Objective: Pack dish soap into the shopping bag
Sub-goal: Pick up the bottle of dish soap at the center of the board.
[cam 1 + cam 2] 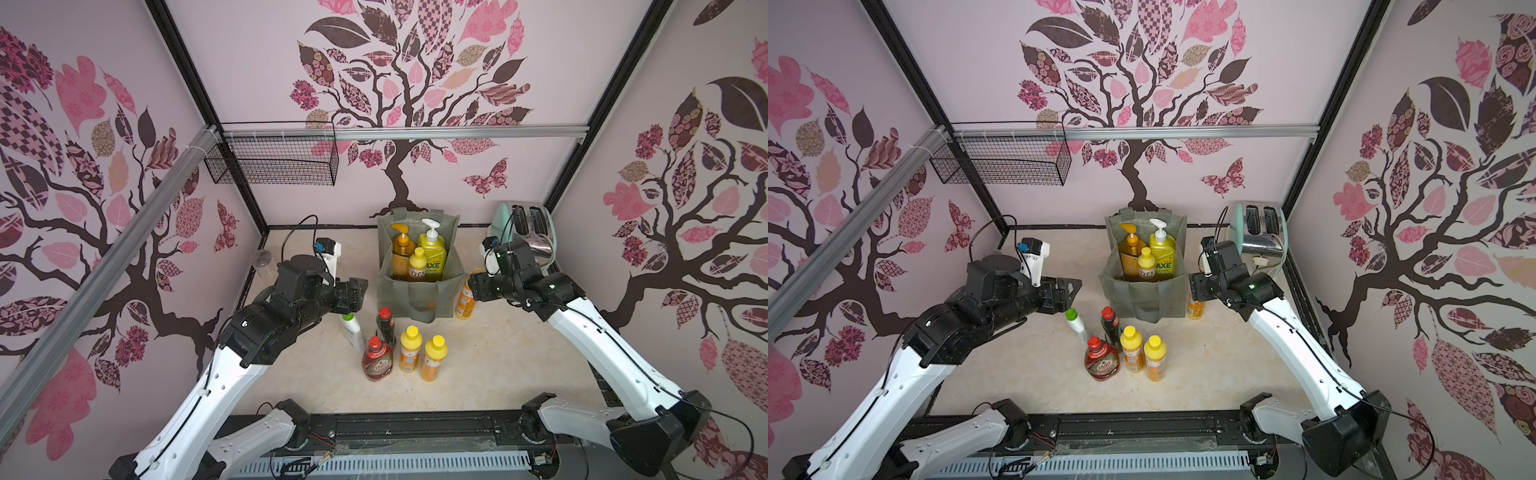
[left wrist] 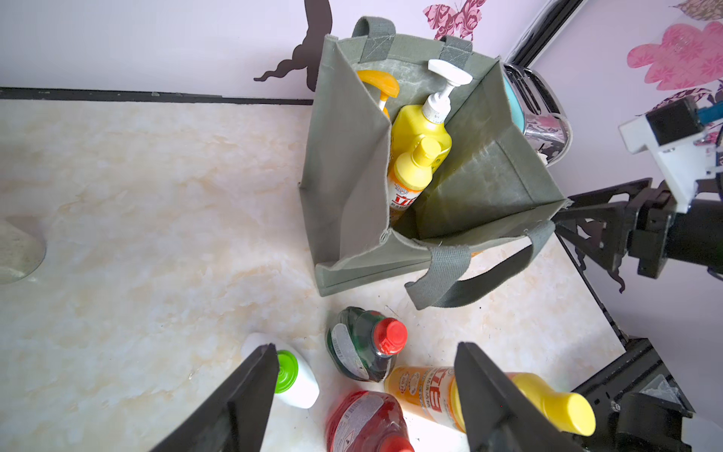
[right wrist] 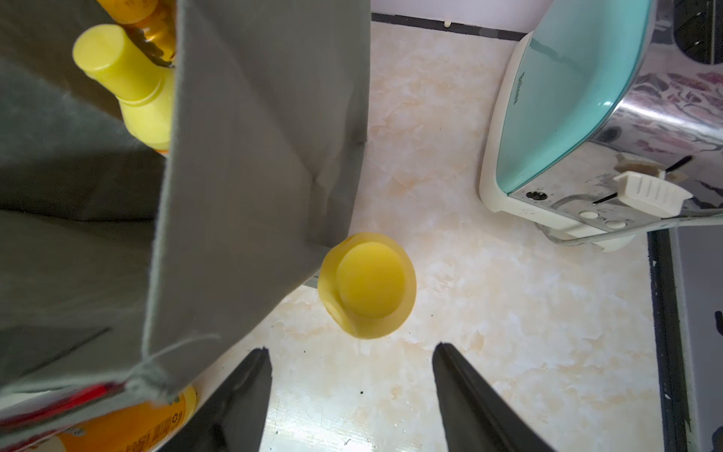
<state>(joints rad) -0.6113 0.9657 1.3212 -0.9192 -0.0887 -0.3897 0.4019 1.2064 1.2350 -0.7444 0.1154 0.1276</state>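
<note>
Left wrist view looks down into the shopping bag, which stands open toward the back of the table. Inside stand an orange pump bottle, a yellow AXE pump bottle and a small orange yellow-capped bottle. A second small orange bottle stands just outside the bag on the right arm's side, perhaps touching its wall. In front of the bag stand a white green-capped bottle, a dark red-capped bottle, a red Fairy bottle, a third small orange bottle and a fourth small orange bottle. The left gripper hovers above this group, jaws spread and empty. The right gripper hangs over the bottle beside the bag, jaws likewise spread, holding nothing. A toaster sits in the back right corner.
</note>
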